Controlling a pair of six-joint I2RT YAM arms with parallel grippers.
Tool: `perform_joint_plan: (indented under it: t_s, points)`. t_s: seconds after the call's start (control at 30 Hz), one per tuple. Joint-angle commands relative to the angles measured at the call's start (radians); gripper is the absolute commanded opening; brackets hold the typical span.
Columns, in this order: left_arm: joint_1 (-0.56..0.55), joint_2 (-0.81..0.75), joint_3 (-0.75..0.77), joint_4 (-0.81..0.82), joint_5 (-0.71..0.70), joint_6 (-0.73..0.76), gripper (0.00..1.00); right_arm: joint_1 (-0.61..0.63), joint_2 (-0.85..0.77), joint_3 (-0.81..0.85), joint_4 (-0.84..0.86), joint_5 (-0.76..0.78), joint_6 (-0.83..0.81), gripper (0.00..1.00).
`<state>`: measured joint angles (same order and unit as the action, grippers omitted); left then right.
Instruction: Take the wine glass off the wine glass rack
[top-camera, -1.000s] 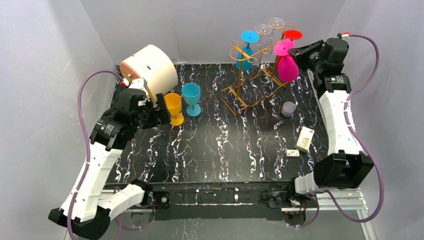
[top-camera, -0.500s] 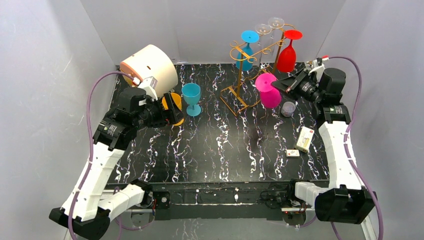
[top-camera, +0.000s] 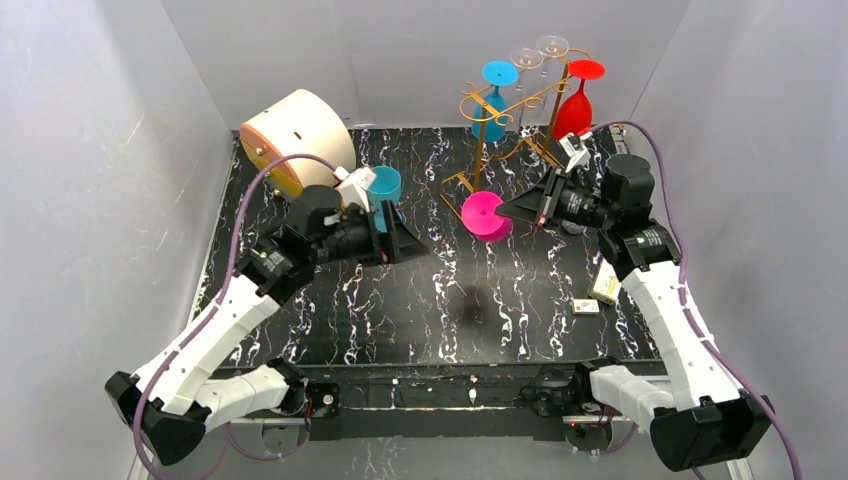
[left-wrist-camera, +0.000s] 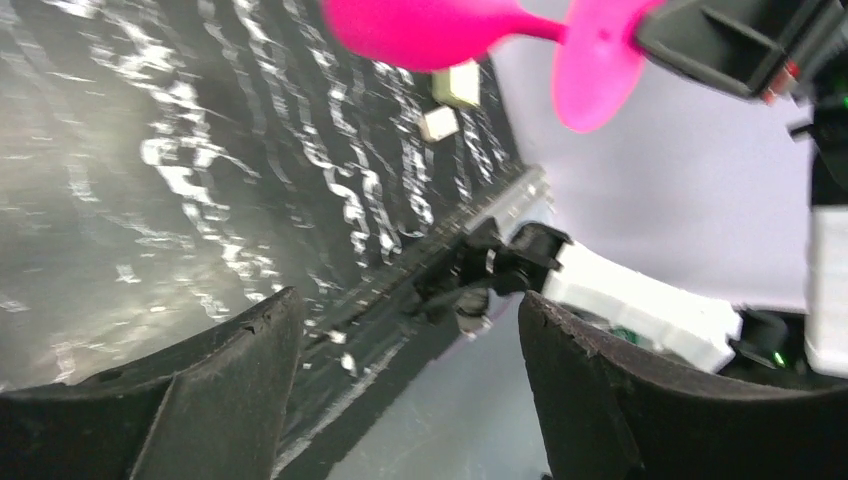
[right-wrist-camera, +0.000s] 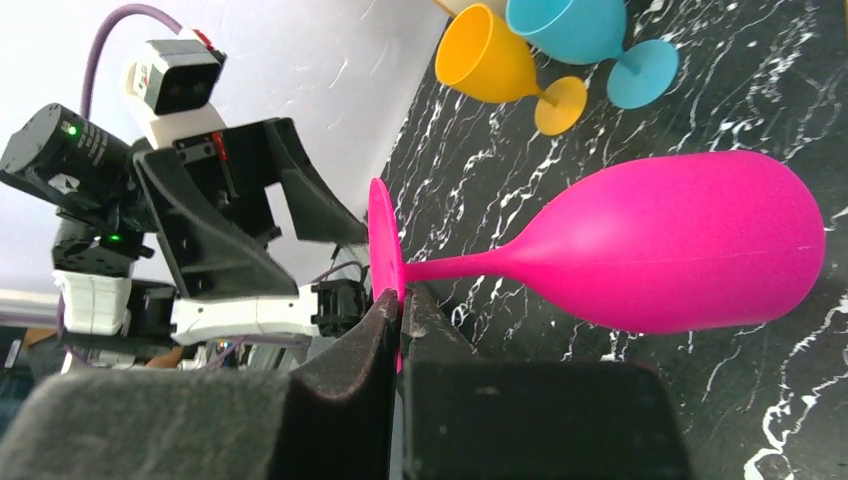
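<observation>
Right gripper (top-camera: 522, 208) is pinching the edge of the pink wine glass (top-camera: 487, 215) foot. The glass is hanging upside down just right of frame centre, foot up and bowl down over the table (top-camera: 330, 330), stem roughly vertical. It's sitting below the wine glass rack (top-camera: 500, 150) in frame, not touching it. Left gripper (top-camera: 408, 246) is gaping wide with nothing in it, facing the glass from the left.

No writing can be read in any view. The small white box (top-camera: 609, 278) at about 4 o'clock on the table (top-camera: 400, 320) has reddish print on its top face, too small to make out; the smaller card (top-camera: 587, 307) just beside it has marks that are equally illegible
</observation>
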<state>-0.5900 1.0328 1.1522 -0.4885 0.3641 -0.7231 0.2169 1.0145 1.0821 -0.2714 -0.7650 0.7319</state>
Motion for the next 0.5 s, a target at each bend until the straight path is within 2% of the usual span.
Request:
perform_joint_plan:
  t_s: [0.0,0.13,0.3,0.4,0.43,0.47]
  points:
    - [-0.132,-0.014,-0.082,0.273,0.000,-0.137,0.74,0.066,0.012,0.016,0.044,-0.053,-0.034,0.01]
    - [-0.156,0.016,-0.058,0.328,0.013,-0.146,0.60,0.129,0.025,0.024,0.036,-0.074,-0.042,0.01]
    - [-0.163,0.066,-0.033,0.362,0.034,-0.152,0.53,0.169,0.041,0.016,0.025,-0.109,-0.030,0.01]
    - [-0.163,0.058,-0.053,0.389,0.014,-0.157,0.49,0.180,0.027,-0.022,0.093,-0.140,0.014,0.01]
    - [-0.164,0.061,-0.054,0.402,0.023,-0.162,0.45,0.181,0.021,-0.040,0.129,-0.153,0.037,0.01]
    - [-0.164,0.066,-0.051,0.405,0.029,-0.162,0.37,0.183,0.018,-0.058,0.160,-0.159,0.058,0.01]
